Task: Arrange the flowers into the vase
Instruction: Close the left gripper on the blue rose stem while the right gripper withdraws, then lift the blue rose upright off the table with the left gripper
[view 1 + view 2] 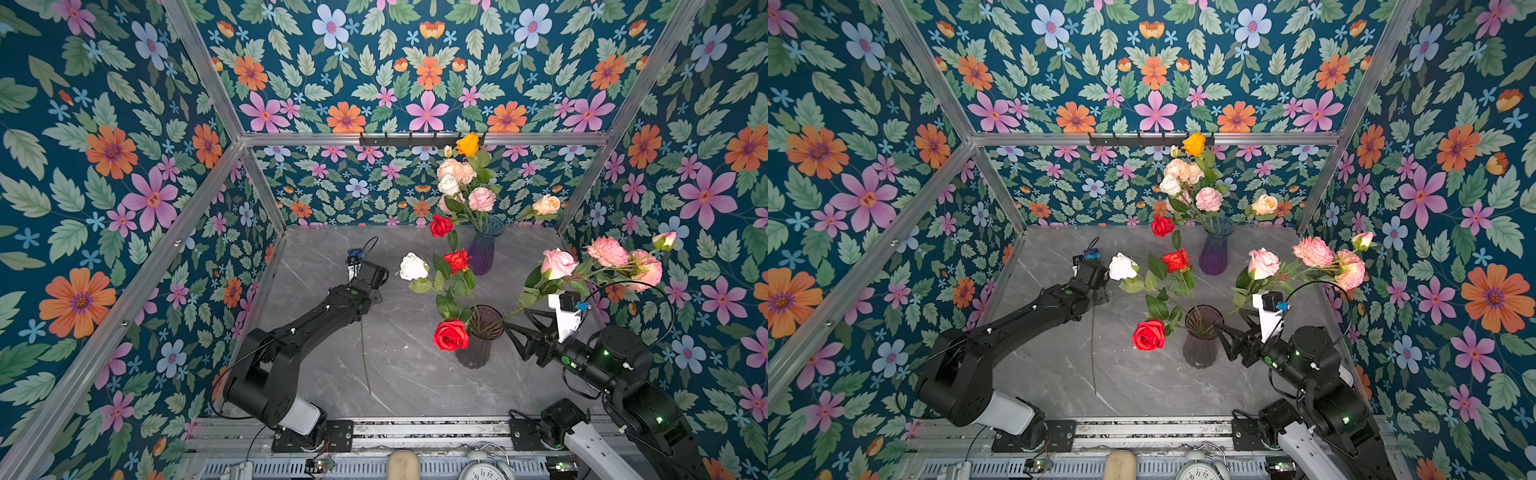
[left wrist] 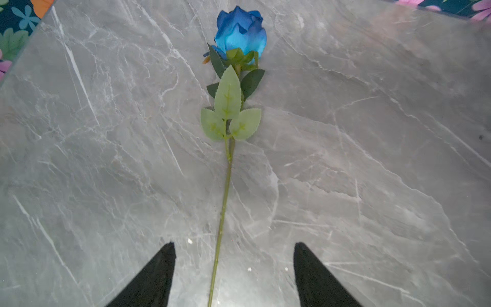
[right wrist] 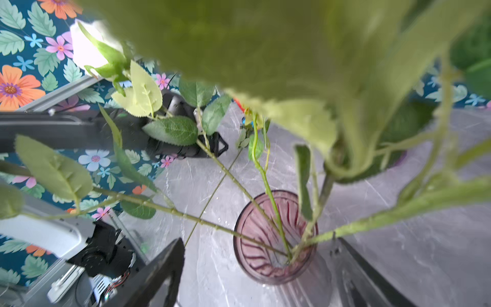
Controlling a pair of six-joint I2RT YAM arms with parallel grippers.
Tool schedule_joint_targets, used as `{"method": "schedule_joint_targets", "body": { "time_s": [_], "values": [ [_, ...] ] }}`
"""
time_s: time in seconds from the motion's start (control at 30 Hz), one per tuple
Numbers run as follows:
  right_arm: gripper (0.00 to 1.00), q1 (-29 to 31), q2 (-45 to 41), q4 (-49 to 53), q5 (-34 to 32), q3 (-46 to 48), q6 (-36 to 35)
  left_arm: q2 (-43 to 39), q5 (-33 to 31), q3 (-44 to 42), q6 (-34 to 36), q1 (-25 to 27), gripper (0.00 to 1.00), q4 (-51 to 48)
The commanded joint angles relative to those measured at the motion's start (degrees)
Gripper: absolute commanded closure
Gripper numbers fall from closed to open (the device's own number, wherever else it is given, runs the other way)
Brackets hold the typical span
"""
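Alarm clock (image 1: 484, 471) at the front rail. Right gripper (image 1: 515, 319), jaws apart, beside smoky vase (image 1: 478, 353) holding flowers (image 1: 451, 334). Left gripper (image 2: 233, 243), jaws apart, straddling blue rose (image 2: 240, 32) stem lying on table (image 2: 372, 159).

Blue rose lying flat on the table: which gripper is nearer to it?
Left. The left gripper hangs open astride the stem of the blue rose; the right gripper is open at the smoky vase, well away from it.
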State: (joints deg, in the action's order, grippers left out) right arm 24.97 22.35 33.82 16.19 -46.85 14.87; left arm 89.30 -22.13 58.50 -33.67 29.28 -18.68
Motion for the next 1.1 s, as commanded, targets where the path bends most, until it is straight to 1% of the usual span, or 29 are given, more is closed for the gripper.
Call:
{"method": "schedule_joint_targets", "body": {
  "time_s": [0.0, 0.13, 0.23, 0.33, 0.43, 0.53, 0.6, 0.67, 0.73, 0.8, 0.87, 0.9, 0.97, 1.07],
  "values": [
    [0.12, 0.0, -0.3, 5.0, 2.5, -0.4, 1.4, 3.6, -0.7, 2.8, 3.4, -1.5, 0.32, -0.6],
    [0.12, 0.1, -1.8, 8.9, 4.6, -0.3, 3.2, 10.1, 4.1, 6.3, 5.1, -3.9, 0.36, 0.1],
    [0.13, 0.1, -3.5, 10.1, 7.1, -0.8, 6.4, 15.1, 5.0, 9.8, 5.7, -4.5, 0.40, -1.3],
    [0.14, 0.0, -3.6, 12.4, 10.4, -0.9, 9.3, 17.8, 6.1, 11.0, 5.6, -4.7, 0.45, -0.8],
    [0.14, 0.0, -4.7, 13.7, 13.6, 0.4, 10.8, 19.6, 6.0, 11.1, 5.5, -4.9, 0.46, -0.2],
    [0.14, 0.0, -6.2, 14.2, 15.3, 0.9, 12.2, 21.5, 4.9, 11.6, 5.7, -6.0, 0.47, -0.6],
    [0.14, 0.1, -6.9, 15.1, 16.4, 0.6, 12.5, 22.2, 4.1, 11.7, 6.2, -6.8, 0.50, -0.4],
    [0.14, 0.1, -7.1, 15.7, 19.0, 0.4, 12.5, 23.2, 4.4, 12.0, 6.6, -7.7, 0.53, -0.2],
    [0.14, 0.0, -7.1, 15.6, 23.4, 0.5, 12.0, 24.4, 5.1, 12.6, 7.0, -8.4, 0.58, 0.2],
    [0.15, 0.0, -7.0, 15.6, 28.7, 0.5, 11.3, 25.2, 6.6, 12.8, 7.3, -9.1, 0.68, 1.4],
    [0.15, 0.0, -6.6, 16.3, 32.7, 0.5, 10.5, 25.3, 8.3, 12.9, 7.3, -9.5, 0.69, 2.3],
    [0.15, 0.1, -6.5, 17.0, 33.7, 0.5, 9.8, 25.5, 9.2, 13.2, 7.4, -9.7, 0.68, 2.7],
    [0.15, 0.0, -6.3, 19.1, 33.5, 0.0, 8.1, 26.2, 10.5, 14.1, 7.6, -9.9, 0.69, 2.7],
    [0.15, 0.0, -6.3, 20.4, 32.5, -0.8, 7.3, 27.4, 12.1, 14.9, 7.6, -10.5, 0.86, 2.5]
  ]
}}
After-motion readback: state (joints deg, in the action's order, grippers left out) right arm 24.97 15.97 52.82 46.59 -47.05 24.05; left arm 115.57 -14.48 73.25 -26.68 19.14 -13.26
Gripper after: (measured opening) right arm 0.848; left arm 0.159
